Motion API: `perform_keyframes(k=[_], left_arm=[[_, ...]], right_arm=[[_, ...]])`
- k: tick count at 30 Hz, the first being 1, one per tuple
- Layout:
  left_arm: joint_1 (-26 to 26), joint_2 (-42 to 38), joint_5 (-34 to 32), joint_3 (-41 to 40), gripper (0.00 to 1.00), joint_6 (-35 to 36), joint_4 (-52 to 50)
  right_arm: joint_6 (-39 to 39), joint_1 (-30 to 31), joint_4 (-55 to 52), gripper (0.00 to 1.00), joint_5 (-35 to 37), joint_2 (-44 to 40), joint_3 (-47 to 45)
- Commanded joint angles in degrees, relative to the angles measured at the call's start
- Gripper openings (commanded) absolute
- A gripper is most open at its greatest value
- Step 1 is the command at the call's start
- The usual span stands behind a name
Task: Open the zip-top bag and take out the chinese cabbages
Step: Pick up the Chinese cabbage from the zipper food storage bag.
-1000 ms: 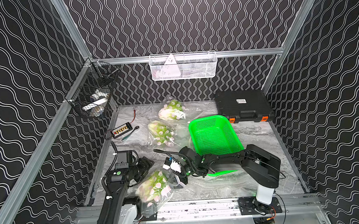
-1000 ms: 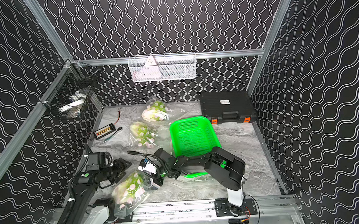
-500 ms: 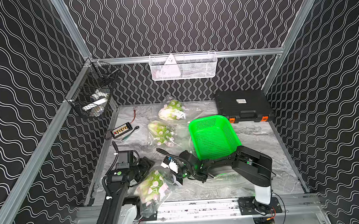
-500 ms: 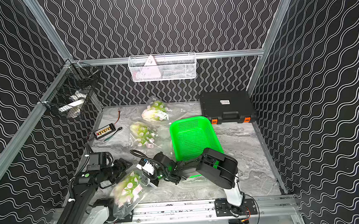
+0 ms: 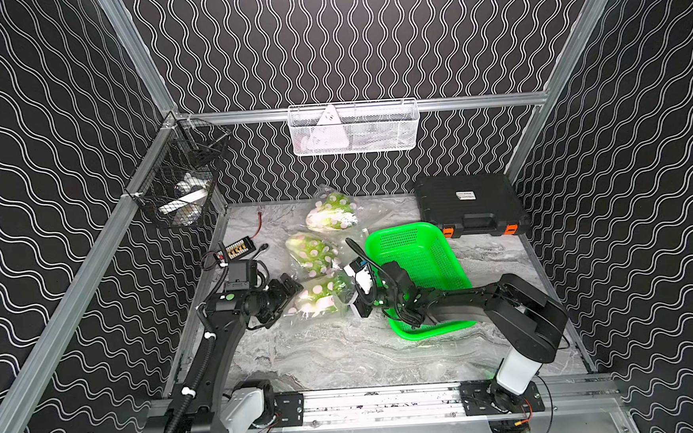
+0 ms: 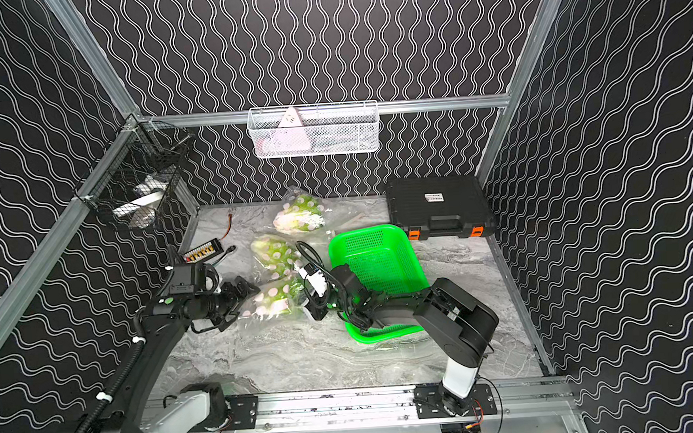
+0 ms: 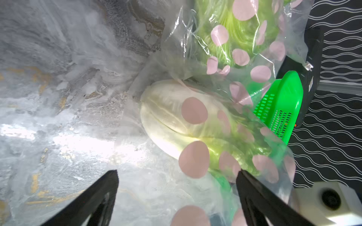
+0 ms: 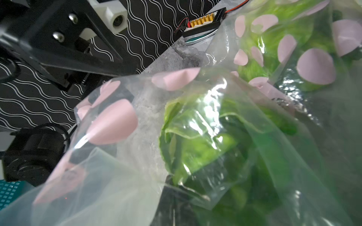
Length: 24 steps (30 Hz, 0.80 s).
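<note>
A green perforated basket [image 5: 399,228] was set on the grey marbled worktop [image 5: 345,353], and a black carrying case [image 5: 466,206] with orange latches was laid just behind it, against the back wall. A small connector board [image 5: 237,249] with wires was placed near the left wall. A white mesh basket [image 5: 354,128] was hung on the back rail, and a black wire basket [image 5: 181,174] on the left rail.

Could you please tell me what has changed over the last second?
The right gripper has shut its fingers, apparently on the nearest bag, and drawn it back toward the other two bags. The left gripper has spread its fingers wider. Those bags, the green basket and black case stayed put.
</note>
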Motion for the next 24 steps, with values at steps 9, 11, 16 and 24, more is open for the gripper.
perform_keyframes(k=[9,11,16,24], left_arm=[[-0.02,3.07,6.57,-14.40,0.99,-10.53,16.31],[0.06,5.16,6.40,-14.26,0.97,-10.98,19.12],[-0.03,8.70,6.40,-11.83,0.71,-10.79,23.28],[-0.03,6.27,6.18,-10.73,0.00,-6.98,21.43]], right_arm=[[0.03,-0.52,-4.07,0.14,-3.13,4.75,2.88],[-0.58,-0.52,-7.33,0.38,-2.34,4.58,3.83],[-2.11,-0.47,-12.64,0.61,-2.62,3.44,4.93],[1.24,-0.52,-5.12,0.66,4.45,0.39,-0.21]])
